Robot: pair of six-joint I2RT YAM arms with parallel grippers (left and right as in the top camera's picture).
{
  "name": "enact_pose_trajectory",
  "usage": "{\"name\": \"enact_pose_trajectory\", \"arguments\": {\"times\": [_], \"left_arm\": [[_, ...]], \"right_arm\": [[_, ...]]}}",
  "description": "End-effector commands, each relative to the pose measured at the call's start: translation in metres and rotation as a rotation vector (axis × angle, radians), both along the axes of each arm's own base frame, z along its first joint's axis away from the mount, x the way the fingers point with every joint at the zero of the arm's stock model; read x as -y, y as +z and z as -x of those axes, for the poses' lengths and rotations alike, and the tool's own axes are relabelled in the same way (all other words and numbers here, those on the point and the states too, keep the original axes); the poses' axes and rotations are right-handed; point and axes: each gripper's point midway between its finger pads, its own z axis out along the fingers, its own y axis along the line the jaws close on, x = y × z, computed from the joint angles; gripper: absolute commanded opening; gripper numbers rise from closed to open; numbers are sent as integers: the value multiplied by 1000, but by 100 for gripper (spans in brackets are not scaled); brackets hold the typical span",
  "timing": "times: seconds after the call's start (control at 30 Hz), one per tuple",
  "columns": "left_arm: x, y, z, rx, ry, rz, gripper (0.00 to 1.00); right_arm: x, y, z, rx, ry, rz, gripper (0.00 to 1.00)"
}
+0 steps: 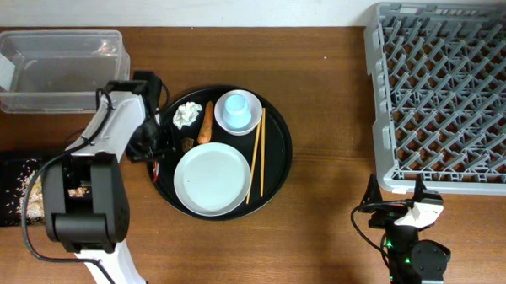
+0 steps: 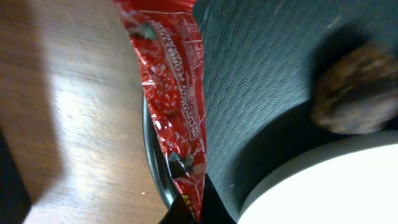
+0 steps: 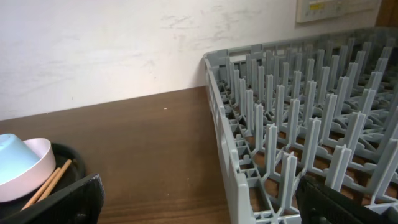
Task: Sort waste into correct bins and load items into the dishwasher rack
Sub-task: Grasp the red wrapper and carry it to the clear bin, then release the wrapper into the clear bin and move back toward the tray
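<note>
Now my left pincer (image 2: 190, 211) is clamped on one tip of the wrapper (image 2: 174, 93), at the left rim of the tray (image 2: 267, 74). It looks light, crinkly and slippery, so pinching the end firmly seems best.

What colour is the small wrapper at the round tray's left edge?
Red with white print; the wrapper shows best in left wrist view.

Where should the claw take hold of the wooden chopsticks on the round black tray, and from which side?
Grip the chopsticks near their middle, coming straight down from above and closing across the pair. They lie flat and close together on the round black tray, and the white plate crowds their left, so the top is freest.
</note>
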Motion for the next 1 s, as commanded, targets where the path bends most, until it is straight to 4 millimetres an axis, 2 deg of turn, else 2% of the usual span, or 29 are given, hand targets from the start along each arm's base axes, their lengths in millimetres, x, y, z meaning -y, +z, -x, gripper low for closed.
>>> {"name": "enact_pose_trajectory", "arguments": {"times": [0.0, 0.13, 0.23, 0.37, 0.47, 0.53, 0.6, 0.73, 0.77, 0.8, 0.83, 0.97], "left_arm": [[-7, 59, -41, 201, 30, 14, 1], [-21, 102, -82, 398, 70, 10, 1], [-39, 126, -125, 596, 107, 2, 1], [-84, 166, -175, 880, 243, -36, 1], [-119, 188, -194, 1014, 295, -91, 1], [-139, 190, -201, 1057, 326, -123, 1], [-156, 182, -211, 1084, 348, -137, 1], [-173, 148, -227, 1084, 367, -146, 3], [-174, 142, -230, 1082, 367, -146, 15], [-175, 137, -235, 1090, 366, -146, 64], [-176, 136, -236, 1096, 366, -147, 95], [-175, 148, -236, 1119, 363, -145, 99]], "right_arm": [[1, -2, 0, -5, -12, -7, 98], [1, -2, 0, -5, -12, -7, 98], [1, -2, 0, -5, -12, -7, 98], [1, -2, 0, -5, -12, -7, 98], [1, -2, 0, -5, -11, -7, 98], [1, -2, 0, -5, -12, -7, 98], [1, -2, 0, -5, -12, -7, 98], [1, -2, 0, -5, -12, -7, 98], [1, -2, 0, -5, -12, -7, 98], [1, -2, 0, -5, -12, -7, 98], [1, -2, 0, -5, -12, -7, 98], [1, -2, 0, -5, -12, -7, 98]]}}
